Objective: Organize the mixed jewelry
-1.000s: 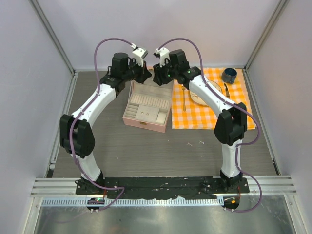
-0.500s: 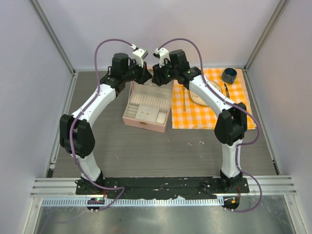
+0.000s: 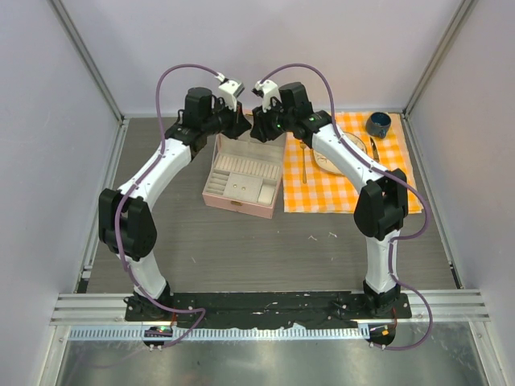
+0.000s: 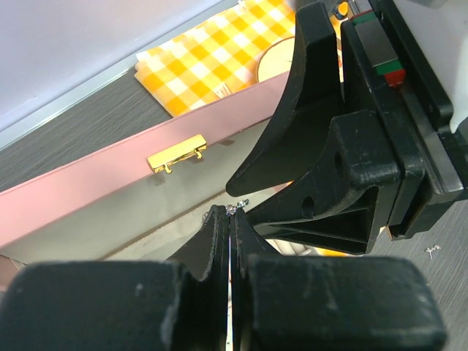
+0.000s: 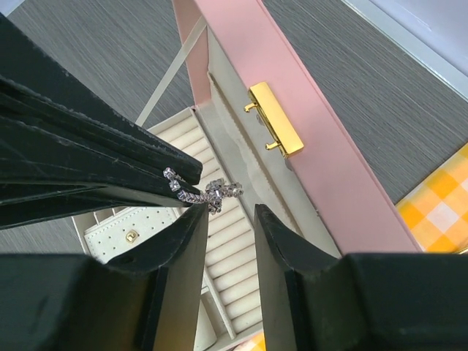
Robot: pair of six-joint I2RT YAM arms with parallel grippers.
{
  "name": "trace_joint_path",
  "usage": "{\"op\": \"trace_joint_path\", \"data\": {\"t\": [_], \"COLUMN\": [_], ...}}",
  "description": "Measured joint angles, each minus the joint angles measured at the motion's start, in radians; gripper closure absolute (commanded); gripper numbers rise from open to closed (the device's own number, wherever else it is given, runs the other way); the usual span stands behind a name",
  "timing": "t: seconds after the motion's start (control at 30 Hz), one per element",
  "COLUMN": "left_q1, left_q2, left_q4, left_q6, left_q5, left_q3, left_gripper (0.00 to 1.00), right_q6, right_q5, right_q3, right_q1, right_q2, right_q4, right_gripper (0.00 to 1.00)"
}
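L gripper (image 4: 230, 218): jaws pressed tight together, pinching one end of the chain (image 5: 207, 190) at the very tips. Chain is silvery, fine links, bunched up. It sits in the air over the open pink case (image 3: 241, 183), above the ribbed rolls nr the lid (image 4: 88, 197).

R gripper (image 5: 229, 218): jaws narrow but apart, nothing between them. One finger (image 5: 191, 238) has its tip right under the chain; touching or not, can't tell.

Top view: both grippers meet tip to tip at far end of case. Gold clasp (image 5: 274, 121) on lid edge. Checked cloth (image 3: 354, 193) just R of case, w/ fork (image 3: 304, 165) and dark cup (image 3: 378, 124). Few pale bits (image 3: 332, 235) lie on table (image 3: 241, 249), near side of cloth.
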State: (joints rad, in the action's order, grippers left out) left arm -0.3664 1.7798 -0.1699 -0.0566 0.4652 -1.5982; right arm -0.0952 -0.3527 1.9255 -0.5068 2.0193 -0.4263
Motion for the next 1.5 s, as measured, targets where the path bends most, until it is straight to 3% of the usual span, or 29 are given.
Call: {"op": "trace_joint_path", "data": {"t": [0.63, 1.5], "left_q1": [0.000, 0.000], "left_q2": [0.000, -0.001], "left_q4": [0.000, 0.001], "left_q6": [-0.014, -0.085], "left_q5": [0.007, 0.068], "left_q3": [0.013, 0.019], "left_gripper": [1.00, 1.00], "right_q6": [0.000, 0.027], "right_q5": [-0.021, 0.018], "right_q3": [0.000, 0.000], "right_q1": [-0.002, -0.003], "right_q2": [0.000, 0.000], "right_q4": [0.000, 0.008], "right_gripper": [0.72, 0.68]}}
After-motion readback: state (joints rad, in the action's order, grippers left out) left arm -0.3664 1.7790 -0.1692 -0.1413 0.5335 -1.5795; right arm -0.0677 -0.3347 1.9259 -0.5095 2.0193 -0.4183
